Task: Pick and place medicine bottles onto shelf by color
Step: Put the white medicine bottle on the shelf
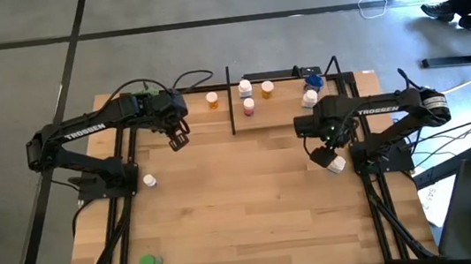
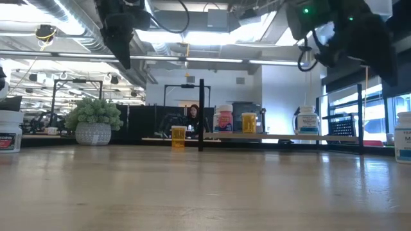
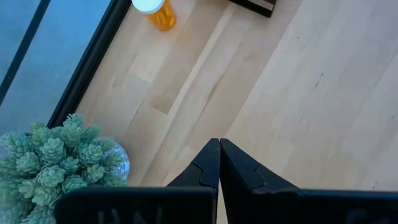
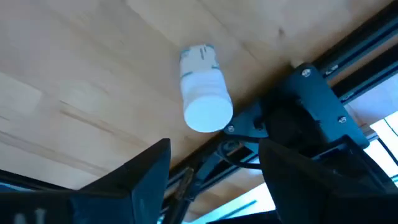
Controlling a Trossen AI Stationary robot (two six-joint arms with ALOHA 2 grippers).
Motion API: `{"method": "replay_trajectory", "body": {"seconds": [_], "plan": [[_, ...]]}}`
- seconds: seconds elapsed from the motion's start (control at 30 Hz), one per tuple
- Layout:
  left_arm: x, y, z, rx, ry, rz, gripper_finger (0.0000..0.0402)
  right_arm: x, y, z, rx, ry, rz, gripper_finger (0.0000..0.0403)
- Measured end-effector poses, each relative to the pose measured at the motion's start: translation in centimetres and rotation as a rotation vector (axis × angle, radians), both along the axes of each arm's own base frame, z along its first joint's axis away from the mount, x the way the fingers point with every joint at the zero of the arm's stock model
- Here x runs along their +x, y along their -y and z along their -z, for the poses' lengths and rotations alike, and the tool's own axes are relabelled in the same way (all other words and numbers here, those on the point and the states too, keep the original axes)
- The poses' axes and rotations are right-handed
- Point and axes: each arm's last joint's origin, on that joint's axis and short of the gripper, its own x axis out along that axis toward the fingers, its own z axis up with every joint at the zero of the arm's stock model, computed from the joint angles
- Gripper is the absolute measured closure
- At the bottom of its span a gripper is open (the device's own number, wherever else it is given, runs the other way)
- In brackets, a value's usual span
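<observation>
1. One wooden table (image 1: 252, 201) is seen, carrying one shelf (image 1: 287, 117) of light wood with thin black posts at its far edge.
2. Two dark arms are counted. The left gripper (image 1: 179, 140) is held above the table near the shelf's left end, its fingers (image 3: 208, 165) pressed together on nothing. The right gripper (image 1: 320, 156) is poised over a white bottle (image 4: 204, 99) beside the right arm's base, its jaws spread apart and empty; no contact with the bottle is seen.
3. One green bushy plant (image 3: 56, 162) in a pale pot is seen at the table's far edge, left of the shelf.
4. Nine small bottles are counted from above: six at the shelf, among them an orange one (image 1: 212, 100), and three elsewhere, including a green one (image 1: 149, 263) at the near left corner.
</observation>
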Motion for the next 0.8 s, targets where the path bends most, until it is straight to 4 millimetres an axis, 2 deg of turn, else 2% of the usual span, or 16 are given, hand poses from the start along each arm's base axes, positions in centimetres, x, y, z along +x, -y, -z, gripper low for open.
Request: {"method": "replay_trajectory", "body": {"seconds": [0.37,0.57,0.8], "plan": [[0.0,0.0,0.0,0.001,0.001,0.0,0.0401,-1.3,-1.0,2.5,0.045,-0.059,-0.106,0.0159],[0.0,0.0,0.0,0.001,0.001,-0.001,0.0401,-1.4,-1.2,4.2,0.051,-0.031,-0.143,0.0159],[0.0,0.0,0.0,0.001,0.002,0.0,0.0401,-1.8,-1.3,5.2,0.055,-0.049,-0.142,0.0159]]}}
